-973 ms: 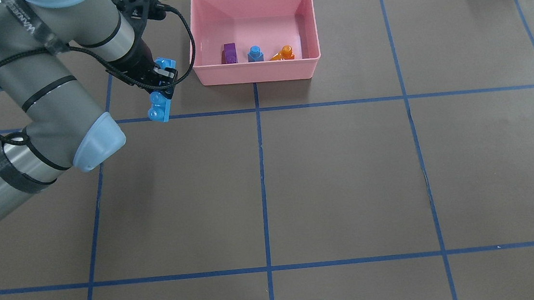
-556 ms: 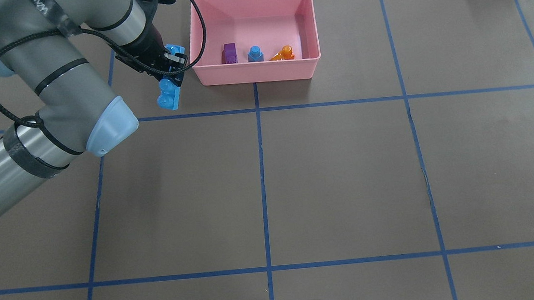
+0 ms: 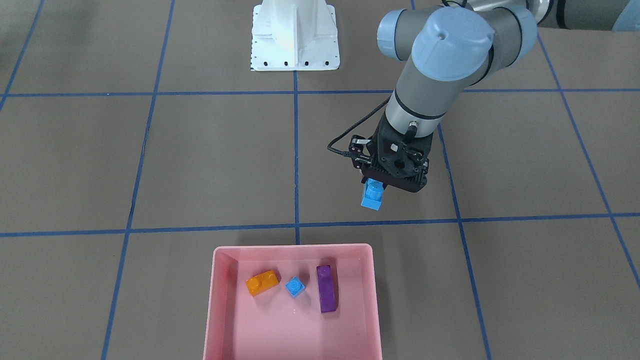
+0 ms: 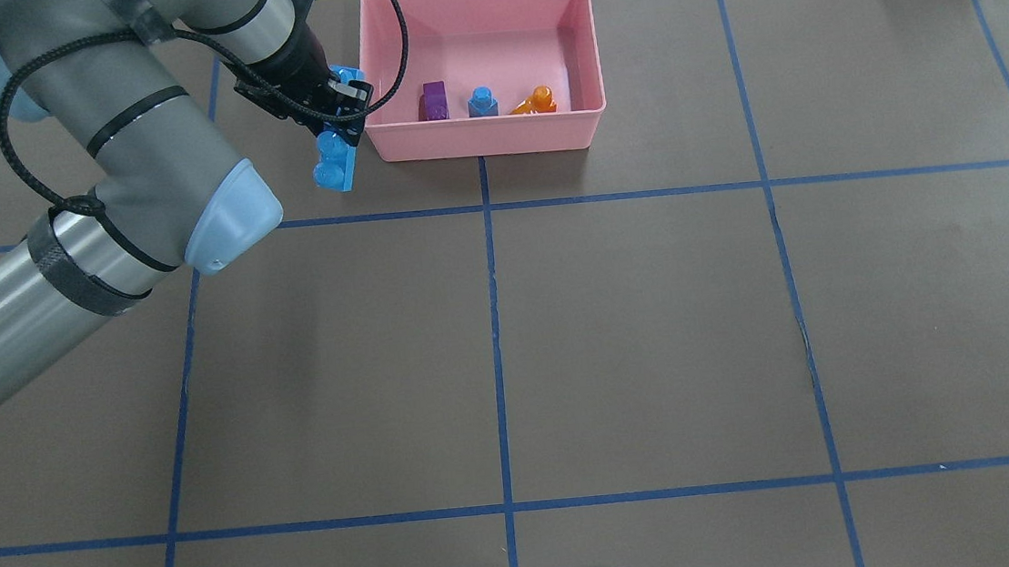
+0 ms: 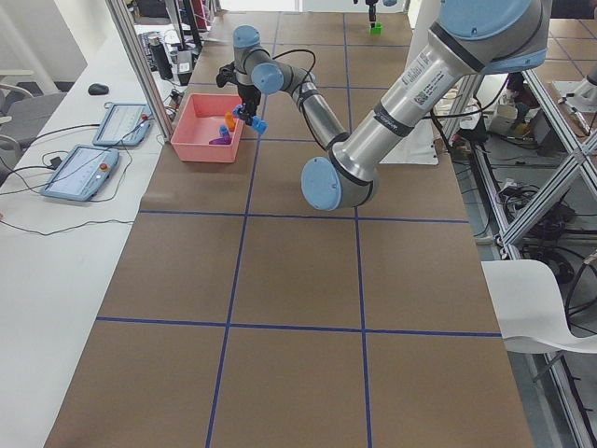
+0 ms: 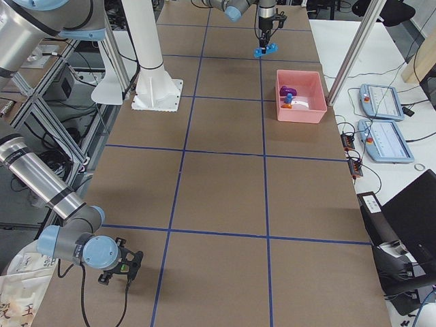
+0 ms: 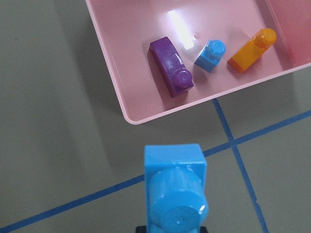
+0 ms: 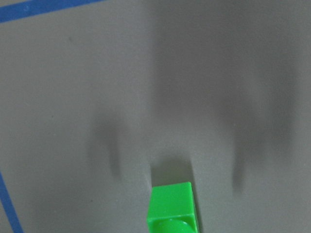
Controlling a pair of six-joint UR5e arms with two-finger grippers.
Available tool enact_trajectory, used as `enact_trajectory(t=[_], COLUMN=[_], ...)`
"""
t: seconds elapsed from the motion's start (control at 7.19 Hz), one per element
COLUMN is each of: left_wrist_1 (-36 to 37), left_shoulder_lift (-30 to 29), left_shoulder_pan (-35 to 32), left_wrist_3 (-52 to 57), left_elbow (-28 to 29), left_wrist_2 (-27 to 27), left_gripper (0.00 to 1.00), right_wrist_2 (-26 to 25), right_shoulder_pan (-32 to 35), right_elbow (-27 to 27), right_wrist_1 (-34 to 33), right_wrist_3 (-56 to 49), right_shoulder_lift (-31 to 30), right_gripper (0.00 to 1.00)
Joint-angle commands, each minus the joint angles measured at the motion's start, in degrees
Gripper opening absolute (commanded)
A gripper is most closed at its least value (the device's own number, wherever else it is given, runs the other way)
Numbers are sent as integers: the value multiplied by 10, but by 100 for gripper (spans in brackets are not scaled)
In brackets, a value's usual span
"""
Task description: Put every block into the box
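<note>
part of the long blue brick (image 4: 335, 163) hides where your left hand (image 4: 345, 115) clamps it beside the box (image 4: 483, 140); three bricks (image 4: 482, 102) inside.

Overhead view. Box (image 4: 483, 139) stands on the table (image 4: 653, 307) at its far edge. Inside it, three bricks sit in a row along the near wall, none touching: long sloped brick (image 4: 433, 101) left, one-stud brick (image 4: 481, 102) middle, short sloped brick (image 4: 536, 102) right. Four-stud brick (image 4: 335, 161) hangs clear of the table in the left gripper (image 4: 340, 120), just outside the box's near left corner. Two-stud brick (image 8: 172, 208) lies on the table at its right end, well apart from the box
</note>
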Motion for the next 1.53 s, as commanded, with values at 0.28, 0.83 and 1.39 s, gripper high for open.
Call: enact_trajectory(t=[0.28,0.83,1.39], left_wrist_1=[0,0,-4], left_shoulder_lift=[-4,-3,-22], left_shoulder_pan=[-3,-5,-28], left_wrist_3=[-16,-16,-16], left_elbow=[-2,-2,26], left_wrist_2=[0,1,0], left_gripper=[0,0,0], right_wrist_2=[-3,29,69], right_shoulder_pan=[-1,0,-1], right_elbow=[-17,-17,117], right_wrist_1=[-2,6,-71], right_wrist_3=[-8,-27,66], right_shoulder_lift=[7,7,78], right_gripper=[82,0,0])
